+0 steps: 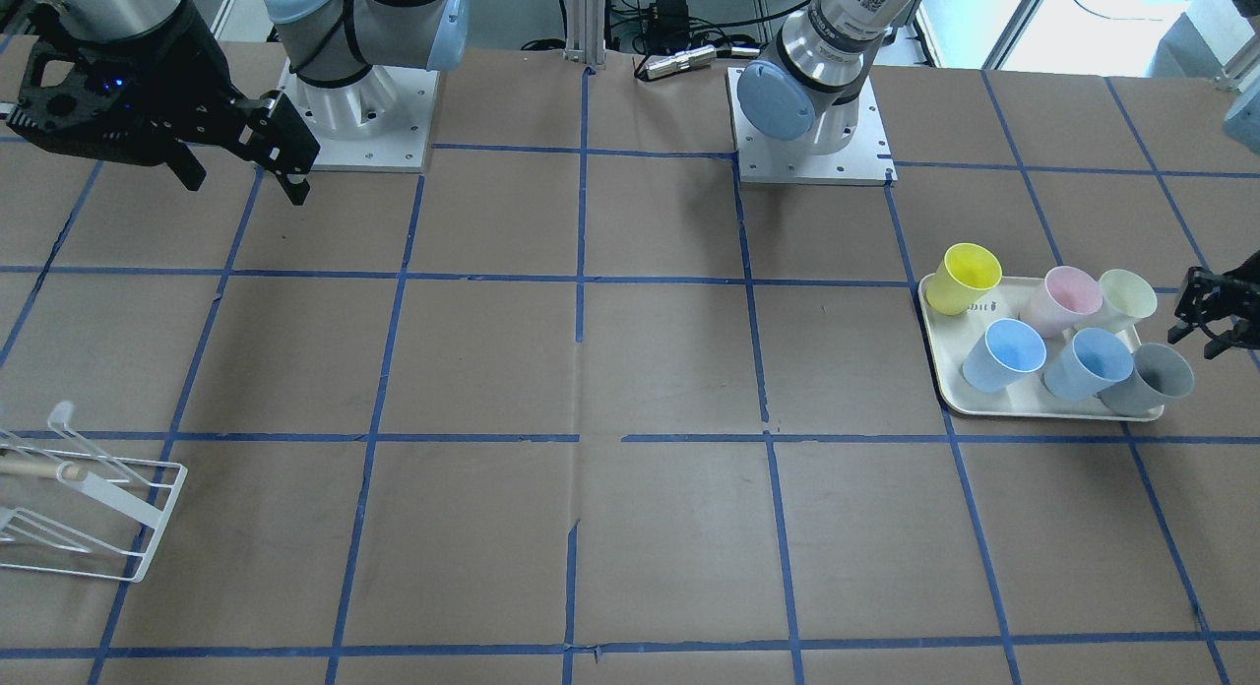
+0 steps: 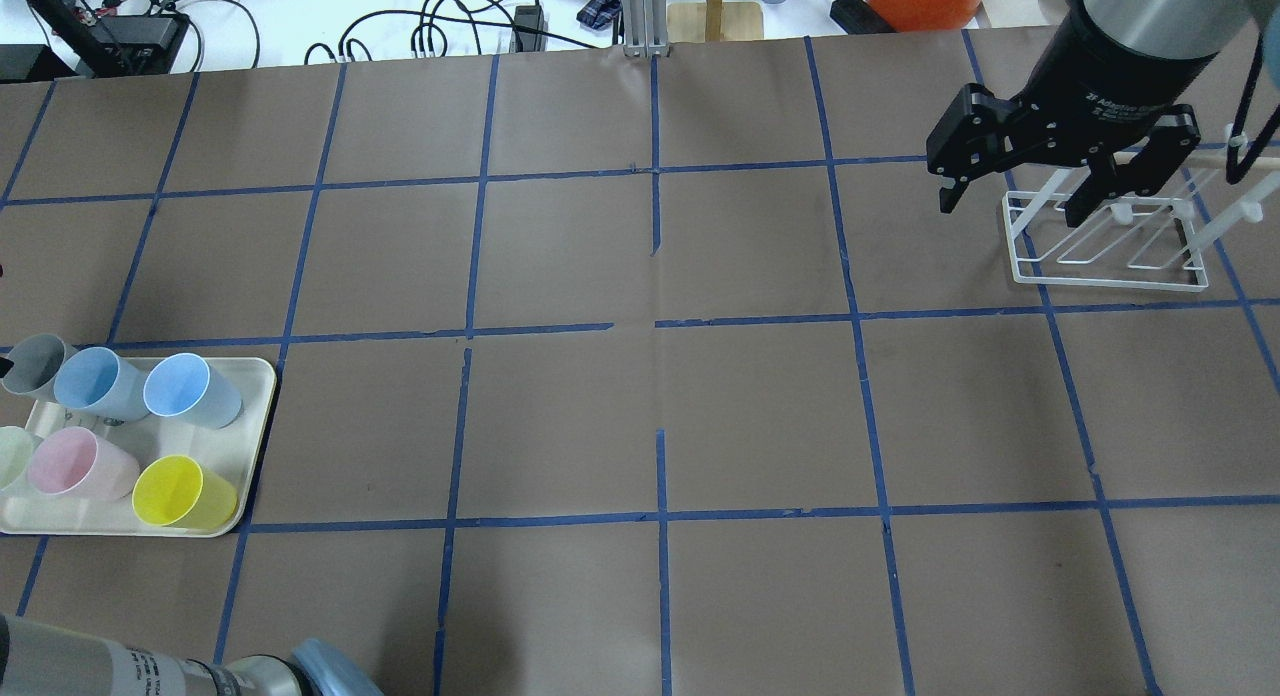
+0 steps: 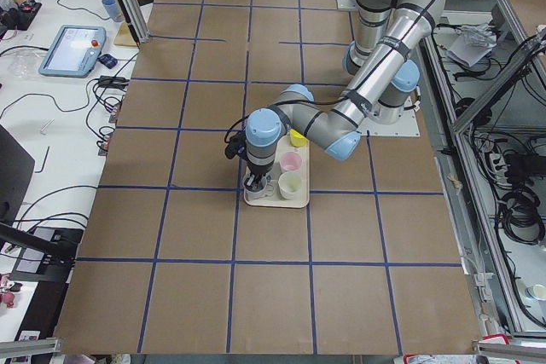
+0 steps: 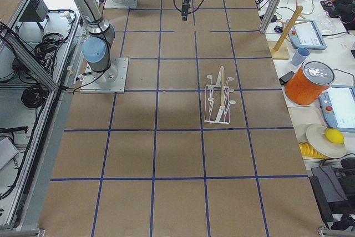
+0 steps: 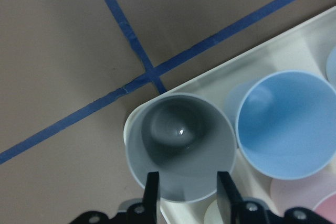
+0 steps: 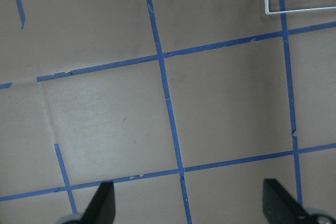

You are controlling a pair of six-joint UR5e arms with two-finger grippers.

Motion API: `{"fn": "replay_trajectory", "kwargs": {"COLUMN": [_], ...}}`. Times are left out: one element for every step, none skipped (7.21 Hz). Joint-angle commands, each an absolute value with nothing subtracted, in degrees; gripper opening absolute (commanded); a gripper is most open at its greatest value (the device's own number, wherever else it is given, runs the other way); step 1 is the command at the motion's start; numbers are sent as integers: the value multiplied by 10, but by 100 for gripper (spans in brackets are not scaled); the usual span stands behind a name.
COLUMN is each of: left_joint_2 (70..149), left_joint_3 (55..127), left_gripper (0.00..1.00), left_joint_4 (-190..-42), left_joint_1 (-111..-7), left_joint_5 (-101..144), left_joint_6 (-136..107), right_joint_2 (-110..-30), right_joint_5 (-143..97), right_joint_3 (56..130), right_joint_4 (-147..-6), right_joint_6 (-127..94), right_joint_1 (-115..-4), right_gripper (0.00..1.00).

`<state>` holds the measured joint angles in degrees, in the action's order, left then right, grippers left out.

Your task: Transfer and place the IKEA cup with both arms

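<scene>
The IKEA cup (image 1: 1147,378) is a grey tumbler that stands at the outer corner of a cream tray (image 1: 945,390). It also shows in the overhead view (image 2: 35,364). In the left wrist view the cup (image 5: 178,140) sits right below my left gripper (image 5: 186,195), whose jaws are open over the near part of its rim; I see no touch. My left gripper (image 1: 1201,336) hovers beside the tray. My right gripper (image 1: 246,178) is open and empty, held high on the other side of the table, also seen in the overhead view (image 2: 1010,206).
The tray (image 2: 255,446) also holds a yellow cup (image 1: 963,277), a pink cup (image 1: 1068,299), a cream-green cup (image 1: 1127,296) and two light-blue cups (image 1: 1009,355). A white wire rack (image 2: 1105,246) stands on the right arm's side. Brown paper with blue tape lines covers the table.
</scene>
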<state>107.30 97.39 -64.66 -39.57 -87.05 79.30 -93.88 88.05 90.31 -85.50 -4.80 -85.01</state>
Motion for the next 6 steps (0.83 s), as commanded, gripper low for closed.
{"fn": "replay_trajectory", "kwargs": {"left_joint_2": [1038, 1018, 995, 970, 950, 937], "left_joint_3": [890, 859, 843, 843, 843, 844], "left_gripper": [48, 54, 59, 66, 71, 76], "left_joint_4": [-797, -855, -891, -908, -937, -939], "left_joint_1": [-457, -524, -598, -665, -731, -799], "left_joint_5": [-872, -873, -873, -872, -873, -871], "left_joint_6": [715, 612, 512, 405, 289, 176], "right_joint_2": [-938, -937, -935, -934, -933, -933], "right_joint_5": [882, 915, 918, 912, 907, 901], "right_joint_3": [904, 904, 903, 898, 897, 896], "right_joint_4": [-854, -854, -857, -857, -854, -843], "right_joint_6": [-61, -70, -72, -82, -81, -79], "right_joint_1": [-851, -854, -866, -872, -874, -875], "right_gripper": [100, 100, 100, 100, 100, 100]}}
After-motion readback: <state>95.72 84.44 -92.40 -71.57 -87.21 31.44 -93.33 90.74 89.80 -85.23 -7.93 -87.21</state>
